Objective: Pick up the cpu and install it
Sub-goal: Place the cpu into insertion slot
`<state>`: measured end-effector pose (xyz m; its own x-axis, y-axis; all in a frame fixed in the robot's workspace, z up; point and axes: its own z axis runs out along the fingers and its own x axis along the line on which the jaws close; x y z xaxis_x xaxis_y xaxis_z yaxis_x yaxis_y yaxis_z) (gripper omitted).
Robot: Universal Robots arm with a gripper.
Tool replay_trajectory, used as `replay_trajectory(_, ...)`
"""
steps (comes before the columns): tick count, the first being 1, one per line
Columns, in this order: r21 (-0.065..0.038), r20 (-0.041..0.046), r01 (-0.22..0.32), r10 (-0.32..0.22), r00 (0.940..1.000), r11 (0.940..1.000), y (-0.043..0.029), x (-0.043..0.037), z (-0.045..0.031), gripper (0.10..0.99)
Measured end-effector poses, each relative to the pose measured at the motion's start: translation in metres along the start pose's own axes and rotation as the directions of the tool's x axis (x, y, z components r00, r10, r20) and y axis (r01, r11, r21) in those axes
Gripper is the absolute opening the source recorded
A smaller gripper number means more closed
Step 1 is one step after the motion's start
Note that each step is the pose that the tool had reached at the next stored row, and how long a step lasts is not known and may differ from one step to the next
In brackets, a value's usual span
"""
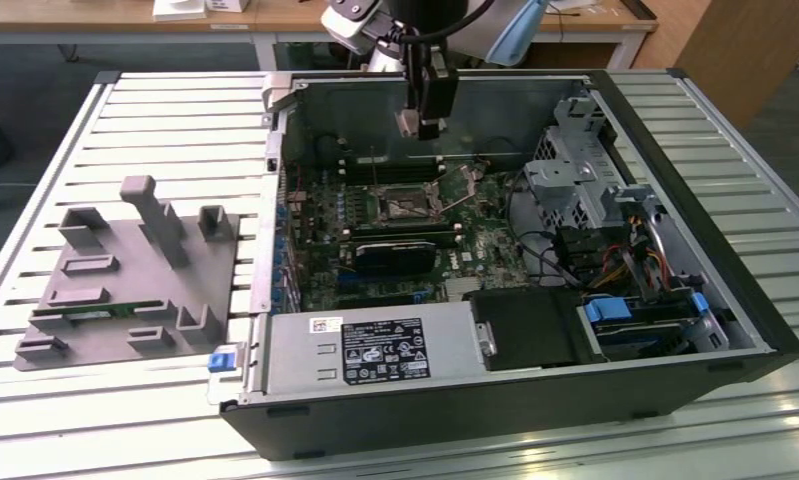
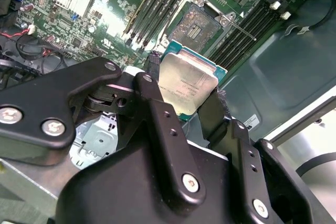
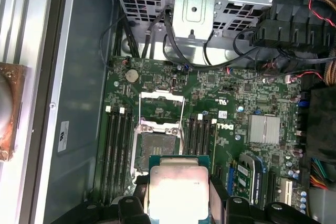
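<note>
The cpu (image 2: 187, 83), a flat square chip with a shiny silver top and a green edge, is held between my gripper's (image 2: 184, 106) two black fingers (image 2: 157, 114). It shows again in the first wrist view, cpu (image 3: 177, 187). In the exterior view my gripper (image 1: 423, 128) hangs above the far part of the open computer case (image 1: 759, 330), with the cpu (image 1: 410, 124) at its tip. Below it the motherboard's cpu socket (image 2: 195, 24) lies open with its frame lifted, also seen as socket (image 3: 156, 148) and socket (image 1: 406, 203).
Memory slots (image 3: 117, 150) flank the socket. A silver power supply (image 1: 372, 350) fills the case's near side and a drive cage (image 1: 573, 180) with cables its right. A grey holder tray (image 1: 132, 280) with a green memory stick (image 1: 99, 313) sits on the slatted table at the exterior view's left.
</note>
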<state>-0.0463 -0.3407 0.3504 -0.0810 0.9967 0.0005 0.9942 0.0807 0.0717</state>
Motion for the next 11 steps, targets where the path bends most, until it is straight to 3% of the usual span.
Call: replay_trajectory(11, 0.0, 0.0001, 0.0, 0.0, 1.0, 1.0, -0.0002, 0.0, 0.0031, 0.541)
